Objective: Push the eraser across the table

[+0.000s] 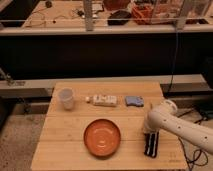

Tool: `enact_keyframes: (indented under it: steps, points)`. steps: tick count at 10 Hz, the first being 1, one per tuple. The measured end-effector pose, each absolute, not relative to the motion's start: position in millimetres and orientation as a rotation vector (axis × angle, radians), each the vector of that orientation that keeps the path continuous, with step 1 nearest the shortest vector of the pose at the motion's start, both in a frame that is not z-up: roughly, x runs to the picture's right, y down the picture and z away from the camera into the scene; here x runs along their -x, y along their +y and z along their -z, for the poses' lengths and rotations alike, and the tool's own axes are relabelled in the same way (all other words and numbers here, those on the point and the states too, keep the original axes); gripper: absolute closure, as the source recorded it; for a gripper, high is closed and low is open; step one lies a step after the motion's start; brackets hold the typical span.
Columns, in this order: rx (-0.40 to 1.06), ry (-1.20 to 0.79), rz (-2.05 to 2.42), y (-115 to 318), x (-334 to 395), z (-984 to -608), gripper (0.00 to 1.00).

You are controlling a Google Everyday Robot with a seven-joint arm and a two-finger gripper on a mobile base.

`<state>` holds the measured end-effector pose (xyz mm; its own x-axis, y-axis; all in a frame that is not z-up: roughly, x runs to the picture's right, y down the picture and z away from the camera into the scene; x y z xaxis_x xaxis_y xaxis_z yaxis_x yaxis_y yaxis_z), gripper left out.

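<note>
Eraser (151, 143) was the thing to push, and it lay near the right front corner of the bench (70, 150), at about four o'clock from the middle. It was a small black block with pale stripes, and its long side pointed toward the front edge.

Going from the left, a white cup (66, 98) stood at about ten o'clock on the bench. Next came a white bottle lying at about twelve o'clock, with its cap at its left end. An orange plate (102, 137) sat in the middle near the front, at about six o'clock. A small blue-grey pad (134, 101) lay at about one o'clock, near the back. The eraser was just to the right of the plate, at about three o'clock from it, and did not touch it.

The claw (151, 131) was at the end of the white arm (172, 122), which came in from the right side. It was down low at the eraser's far end, right on it or just above it. I could not tell how the claw was set.

It looked like the push was only at the start or partway. The eraser was near the right edge, so most of the bench was left to cross. A push toward nine o'clock would meet the plate, so that could go wrong.
</note>
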<state>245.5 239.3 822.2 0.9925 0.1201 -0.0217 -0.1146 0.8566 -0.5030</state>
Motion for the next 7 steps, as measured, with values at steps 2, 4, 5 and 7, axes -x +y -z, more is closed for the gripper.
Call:
enact_keyframes:
  steps: [2, 4, 5, 7]
  points:
    - [0.53, -0.01, -0.128, 239.6, -246.0, -823.0, 1.0]
    - [0.534, -0.007, -0.13, 240.4, -247.2, -823.4, 1.0]
    - [0.537, -0.005, -0.132, 241.1, -247.8, -824.1, 1.0]
    - [0.541, -0.003, -0.135, 241.2, -247.4, -825.2, 1.0]
